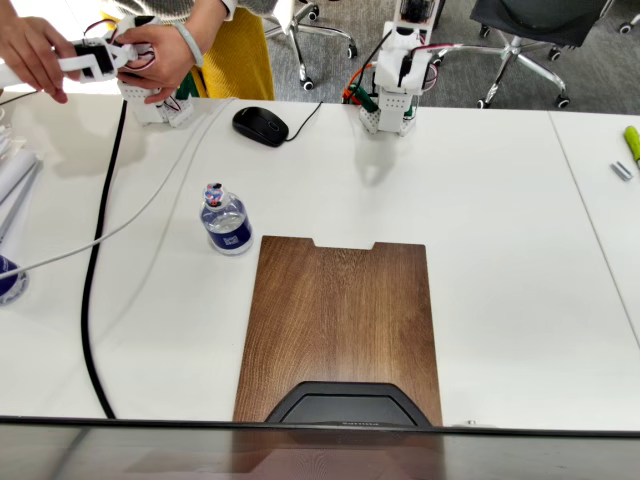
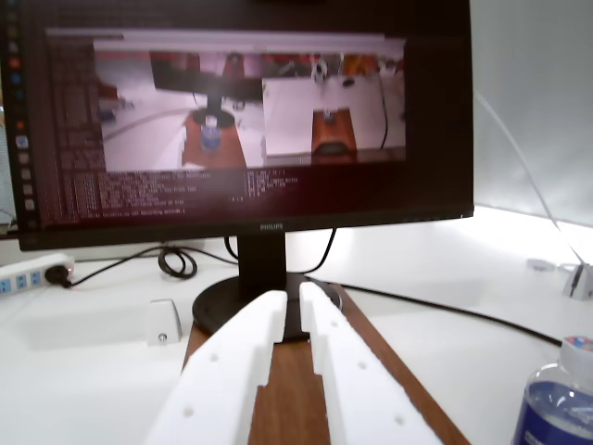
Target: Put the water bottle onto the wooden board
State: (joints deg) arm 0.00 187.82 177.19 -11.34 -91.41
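While the water bottle (image 1: 226, 221) stands upright on the white table (image 1: 500, 220), just left of the wooden board's (image 1: 340, 330) notched end, the gripper (image 2: 292, 306) hovers empty by its arm's base, away from the board, its white fingers (image 2: 232, 371) closed. Small, clear, probably light and slick; best grasped around the blue label band.

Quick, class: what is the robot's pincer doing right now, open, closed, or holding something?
Pincer: closed, holding nothing; the water bottle stands apart to its right in the wrist view.
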